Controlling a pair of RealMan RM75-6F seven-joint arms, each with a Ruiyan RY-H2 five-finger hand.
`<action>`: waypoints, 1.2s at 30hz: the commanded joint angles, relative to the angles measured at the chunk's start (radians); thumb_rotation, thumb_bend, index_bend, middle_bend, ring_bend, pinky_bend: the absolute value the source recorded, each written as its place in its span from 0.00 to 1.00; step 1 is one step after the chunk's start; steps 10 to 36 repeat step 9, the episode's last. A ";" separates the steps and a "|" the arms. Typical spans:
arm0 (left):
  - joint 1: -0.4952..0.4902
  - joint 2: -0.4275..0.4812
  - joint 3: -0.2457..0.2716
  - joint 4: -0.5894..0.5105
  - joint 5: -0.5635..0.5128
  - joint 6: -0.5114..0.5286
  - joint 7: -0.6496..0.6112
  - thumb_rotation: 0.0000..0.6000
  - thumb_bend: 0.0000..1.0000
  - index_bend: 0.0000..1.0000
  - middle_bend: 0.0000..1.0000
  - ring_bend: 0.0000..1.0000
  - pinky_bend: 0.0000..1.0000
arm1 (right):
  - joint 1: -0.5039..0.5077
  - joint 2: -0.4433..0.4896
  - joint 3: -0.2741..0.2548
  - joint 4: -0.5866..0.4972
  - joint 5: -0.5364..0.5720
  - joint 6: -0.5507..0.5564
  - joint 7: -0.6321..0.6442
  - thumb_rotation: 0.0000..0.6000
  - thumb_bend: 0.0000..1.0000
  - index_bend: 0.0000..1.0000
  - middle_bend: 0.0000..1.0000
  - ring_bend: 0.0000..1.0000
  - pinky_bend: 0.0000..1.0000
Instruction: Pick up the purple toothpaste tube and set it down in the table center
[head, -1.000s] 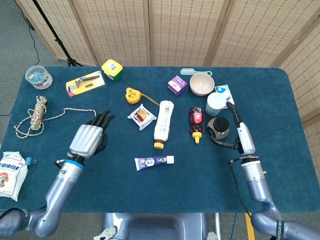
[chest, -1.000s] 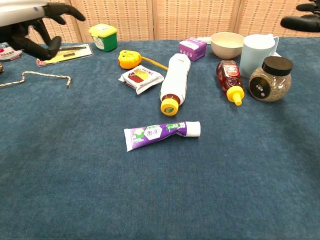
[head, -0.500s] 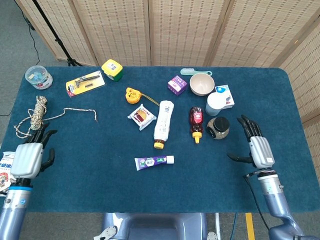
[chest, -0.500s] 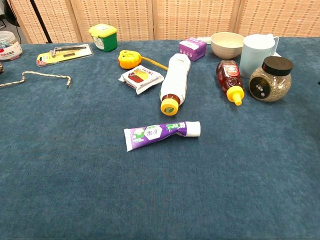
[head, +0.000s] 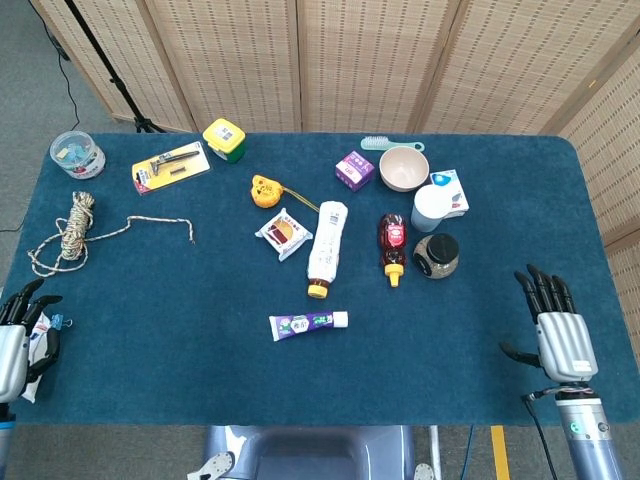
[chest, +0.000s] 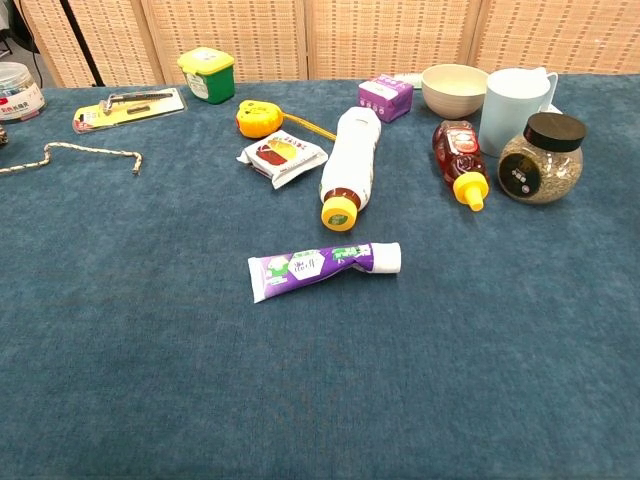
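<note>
1. Both my arms have pulled back since a second ago: my left hand (head: 12, 340), which hovered over the table (head: 200, 330) left of the snack packet, is now at the near left edge, and my right hand (head: 560, 340), which was up beside the jar, is now at the near right edge.
2. The chest view, where my left hand showed at the top left a second ago, now shows neither hand.
3. Nothing on the table has shifted between frames.
4. My left hand is released, fingers apart and pointing to the far side, holding nothing; it is at a white snack bag (head: 35, 335) at the table edge, and I cannot tell whether it touches it.
5. My right hand is released too, fingers spread and pointing away, thumb out to the left, grasping nothing.
6. The purple toothpaste tube (head: 308, 323) lies flat, a little nearer than mid-table, white cap to the right, well apart from both hands.
7. Just beyond it lies a white bottle (head: 326, 246) with its yellow cap pointing near; to the right lies a dark sauce bottle (head: 392, 243), then the dark-lidded jar (head: 436, 256).
</note>
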 joint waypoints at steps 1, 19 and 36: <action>0.009 -0.004 -0.015 -0.002 0.015 -0.020 -0.005 1.00 0.57 0.28 0.15 0.17 0.29 | -0.007 0.006 -0.004 -0.008 -0.005 0.004 -0.005 1.00 0.00 0.04 0.00 0.00 0.00; 0.014 0.010 -0.037 -0.040 0.025 -0.072 0.058 1.00 0.57 0.28 0.15 0.18 0.29 | -0.016 0.004 -0.003 0.000 -0.011 0.012 0.018 1.00 0.00 0.04 0.00 0.00 0.00; 0.014 0.010 -0.037 -0.040 0.025 -0.072 0.058 1.00 0.57 0.28 0.15 0.18 0.29 | -0.016 0.004 -0.003 0.000 -0.011 0.012 0.018 1.00 0.00 0.04 0.00 0.00 0.00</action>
